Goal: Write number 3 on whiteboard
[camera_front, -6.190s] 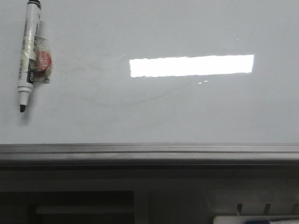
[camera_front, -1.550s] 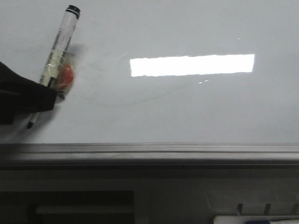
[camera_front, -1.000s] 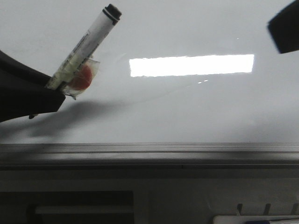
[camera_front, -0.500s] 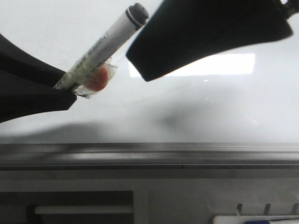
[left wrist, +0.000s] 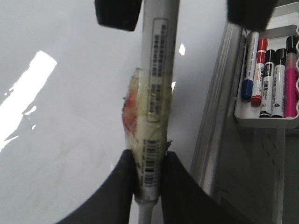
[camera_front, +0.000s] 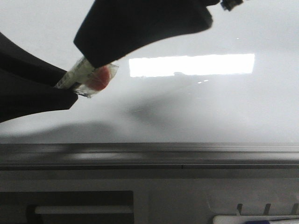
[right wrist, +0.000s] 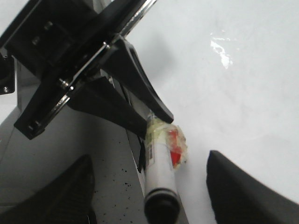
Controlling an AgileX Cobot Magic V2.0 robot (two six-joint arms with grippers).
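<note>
The whiteboard [camera_front: 210, 107] is pale and glossy, with a bright light reflection [camera_front: 191, 65]; no number 3 shows on it. My left gripper [camera_front: 65, 91] is shut on a white marker pen [camera_front: 77, 74] with a red lump [camera_front: 99, 78] taped to it, held tilted above the board. In the left wrist view the gripper [left wrist: 148, 156] clamps the barcode end of the pen [left wrist: 156, 70]. My right gripper [right wrist: 149, 158] is open, its fingers [right wrist: 243, 191] either side of the pen's black rear end [right wrist: 161, 205]. In the front view one right finger [camera_front: 140, 28] hides that end.
A grey metal edge rail [camera_front: 149, 151] runs along the board's near side. A white tray [left wrist: 261, 122] beside the board holds several markers [left wrist: 268, 79]. A white object [camera_front: 254, 219] shows at the lower right of the front view.
My left gripper took the marker off the board and lifted it, tilting it rightward. My right gripper came in from the upper right and now straddles the pen's rear end.
</note>
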